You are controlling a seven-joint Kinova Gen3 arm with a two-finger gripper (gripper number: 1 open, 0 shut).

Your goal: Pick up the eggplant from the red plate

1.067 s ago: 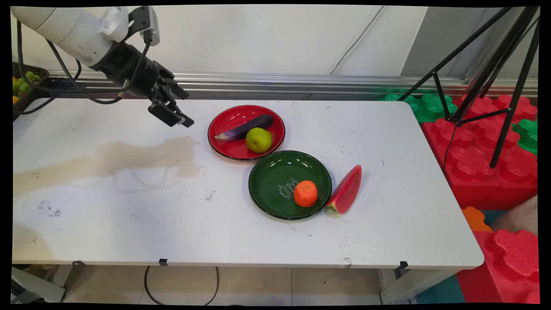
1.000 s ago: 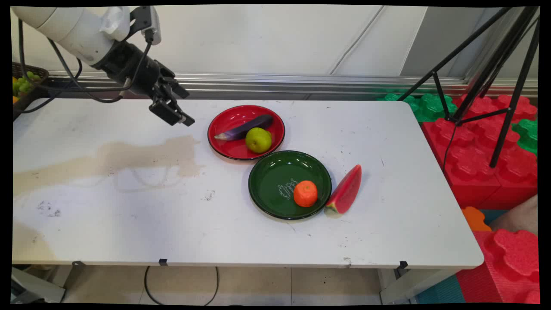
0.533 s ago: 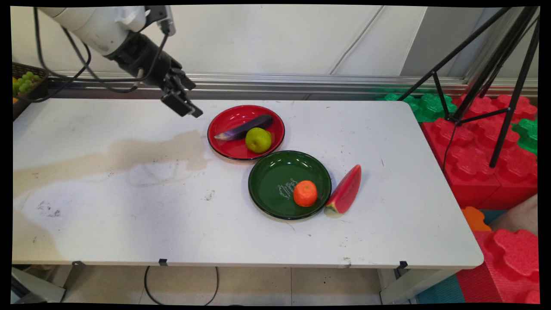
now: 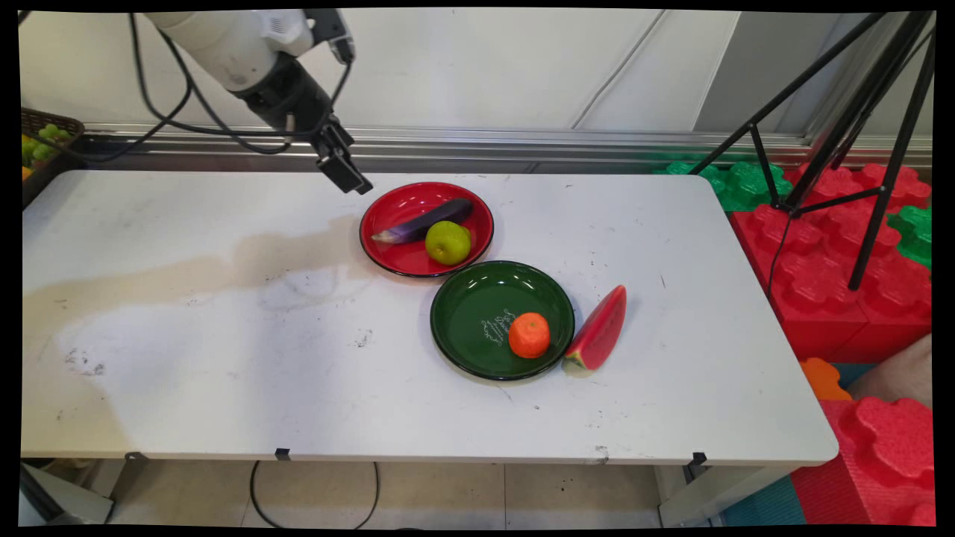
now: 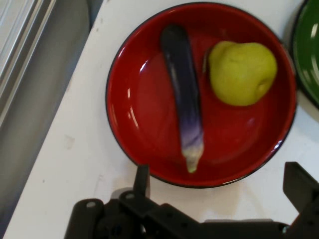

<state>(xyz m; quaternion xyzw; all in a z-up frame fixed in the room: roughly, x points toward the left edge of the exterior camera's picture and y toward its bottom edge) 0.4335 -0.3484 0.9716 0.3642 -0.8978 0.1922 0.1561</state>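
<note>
My gripper [image 4: 352, 179] hangs above the table's back edge, just left of a red plate [image 4: 388, 257]. A purple eggplant [image 4: 425, 221] and a yellow-green pear [image 4: 448, 242] lie on that plate. In the hand view the gripper [image 5: 220, 174] is open, with nothing between its fingers [image 5: 142, 179]. It hovers by the left rim of the red plate [image 5: 144, 114]. The eggplant [image 5: 183, 94] points its stem end toward the gripper, and the pear [image 5: 242, 72] lies to its right. It touches nothing.
A dark green plate [image 4: 470, 313] holds an orange [image 4: 529, 335], and a watermelon slice [image 4: 597, 330] leans at its right rim. A fruit basket [image 4: 45, 142] stands at the far left. A black tripod [image 4: 843, 127] and red foam blocks [image 4: 843, 253] stand beyond the table's right edge.
The gripper has moved right and a little up along the back of the table, nearer the red plate. The plates and fruit have not moved.
</note>
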